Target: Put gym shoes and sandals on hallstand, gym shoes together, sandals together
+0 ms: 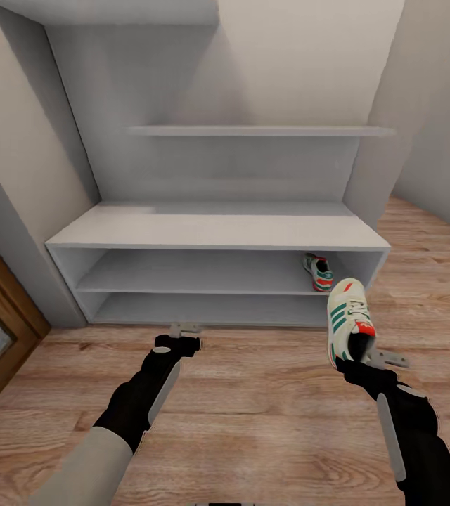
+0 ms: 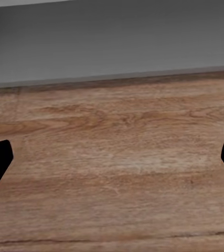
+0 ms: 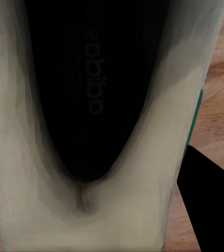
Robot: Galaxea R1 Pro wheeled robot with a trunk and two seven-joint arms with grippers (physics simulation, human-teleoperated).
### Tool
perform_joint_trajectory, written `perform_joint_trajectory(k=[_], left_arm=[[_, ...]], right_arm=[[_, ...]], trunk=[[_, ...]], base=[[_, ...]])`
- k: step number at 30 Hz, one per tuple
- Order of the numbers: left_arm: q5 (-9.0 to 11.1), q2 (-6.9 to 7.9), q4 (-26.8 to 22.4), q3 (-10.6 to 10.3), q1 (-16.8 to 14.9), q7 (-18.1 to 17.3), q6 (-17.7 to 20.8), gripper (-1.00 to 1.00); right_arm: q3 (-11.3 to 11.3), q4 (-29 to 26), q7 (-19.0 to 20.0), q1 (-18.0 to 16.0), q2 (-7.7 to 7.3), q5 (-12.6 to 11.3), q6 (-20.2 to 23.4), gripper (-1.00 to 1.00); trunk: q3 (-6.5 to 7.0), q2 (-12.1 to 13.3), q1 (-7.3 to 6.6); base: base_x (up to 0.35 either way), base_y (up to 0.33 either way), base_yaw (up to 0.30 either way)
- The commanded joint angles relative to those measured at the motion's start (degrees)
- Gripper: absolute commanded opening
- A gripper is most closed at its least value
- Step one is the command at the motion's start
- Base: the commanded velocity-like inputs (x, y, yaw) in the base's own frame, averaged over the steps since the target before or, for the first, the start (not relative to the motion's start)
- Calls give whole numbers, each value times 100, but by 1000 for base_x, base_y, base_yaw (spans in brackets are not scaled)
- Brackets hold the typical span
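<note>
off-white lace-up gym shoe with green stripes [image 1: 349, 320] sits clamped in our right tool [image 1: 361, 360]; left tool [image 1: 185, 329] spread wide, empty. next we slide it beside the shelved shoe [image 1: 317, 271] on the pale grey hallstand [image 1: 218, 232].

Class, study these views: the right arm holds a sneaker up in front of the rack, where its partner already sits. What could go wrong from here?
1. The right pincer grips the held gym shoe only at its heel end, toe up; it may pivot or slip out.
2. The shelf opening is low; the upright shoe could strike the hallstand edge.
3. Sliding in, it could knock the shelved gym shoe, near the right end.
</note>
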Motion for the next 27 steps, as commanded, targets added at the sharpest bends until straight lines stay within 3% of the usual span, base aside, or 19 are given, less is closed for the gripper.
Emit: perform_joint_trajectory(k=[1,7,10,11,12,15,16,20,23,27], left_arm=[[66,3,-7,-11,-3,47,13,100],[75,3,-18,-1,-3,24,6,100],[94,95,-17,-7,-3,-287,-151,100],[99,140,-15,-8,-1,-529,-268,100],[102,600,-9,261,12,-2656,-1018,100],[103,896,-2,701,21,-3703,-1476,100],[93,1106,18,1074,84,-4567,-1991,100],[94,1310,60,1215,237,-5108,-2396,100],[92,1383,72,1249,306,-5288,-2604,100],[90,1409,76,1256,331,-5466,-2724,100]], right_arm=[[-2,-9,-4,-3,-1,-1,33,-100],[7,-3,-4,-3,3,-4,31,-100],[17,6,2,-3,3,-3,31,-100],[27,3,9,-3,4,-2,32,-100],[96,6,37,-3,-9,-21,40,-100],[189,9,39,-3,-10,-30,55,-100],[393,20,34,-3,-10,-19,208,-100],[817,16,32,-3,-17,-5,704,-100],[1131,15,30,-3,-19,-2,901,-100],[1299,87,35,-3,-14,-10,974,-100]], trunk=[[-5,-2,-1],[-5,-2,-1],[-5,-2,-1],[-5,-2,-1],[-5,-2,-1],[-5,-2,-1],[-5,-2,-1],[-5,-2,-1],[-5,-2,-1],[-5,-2,-1]], base=[[0,321,0],[0,194,0],[0,10,0],[0,4,0],[0,0,0],[0,0,0],[0,0,0],[0,0,0],[0,0,0],[0,0,0]])
